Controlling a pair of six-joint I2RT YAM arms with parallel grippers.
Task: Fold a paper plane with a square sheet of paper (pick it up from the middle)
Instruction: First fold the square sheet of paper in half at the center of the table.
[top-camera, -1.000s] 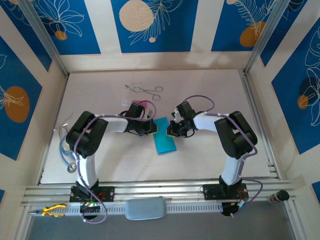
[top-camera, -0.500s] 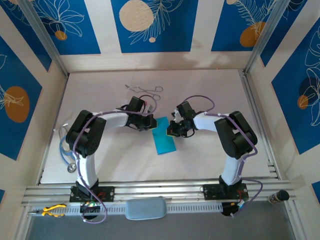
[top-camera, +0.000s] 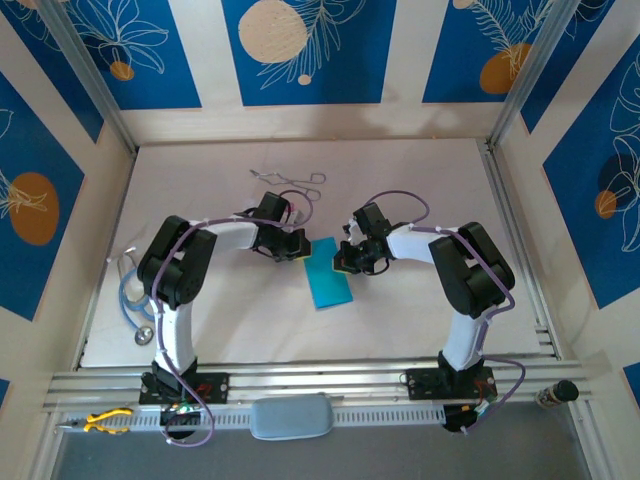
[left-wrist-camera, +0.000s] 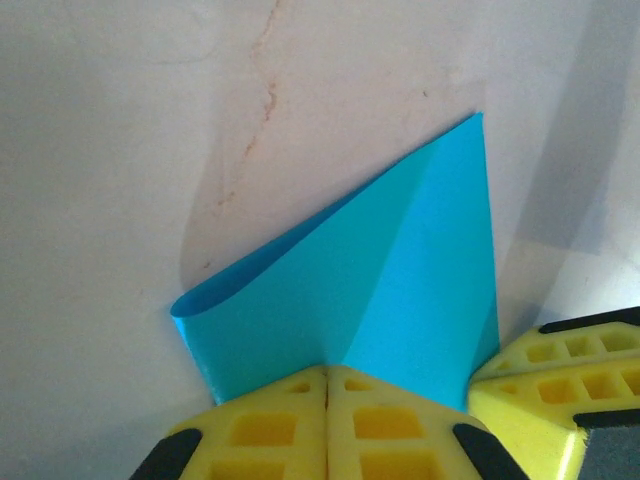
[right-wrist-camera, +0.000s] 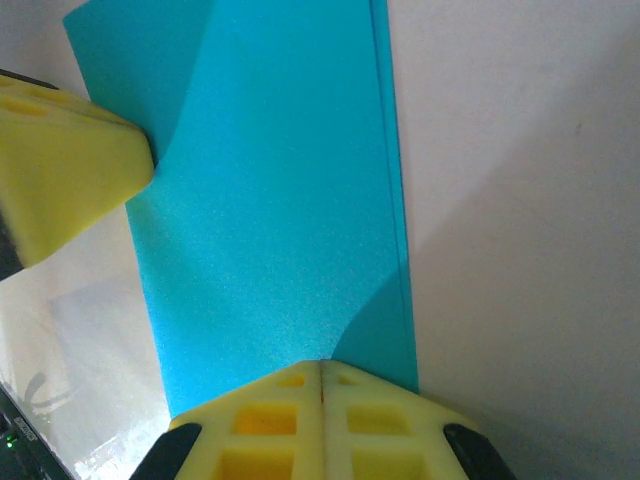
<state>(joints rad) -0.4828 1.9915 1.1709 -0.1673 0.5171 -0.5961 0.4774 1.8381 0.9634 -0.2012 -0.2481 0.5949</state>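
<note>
Both the left gripper (left-wrist-camera: 327, 372) and right gripper (right-wrist-camera: 320, 366) pinch the square sheet of paper (right-wrist-camera: 270, 210), covering its edges.

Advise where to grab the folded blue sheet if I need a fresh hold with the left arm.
Take the sheet of paper by its raised corner flap, where the left gripper is pinched now. That flap curls up off the table, leaving a gap for a finger; the rest lies flat, with the shut right gripper on its edge. Probably come in low from the left.

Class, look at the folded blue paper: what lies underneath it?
The white table shows all around the blue paper; whatever lies directly beneath it is covered.
</note>
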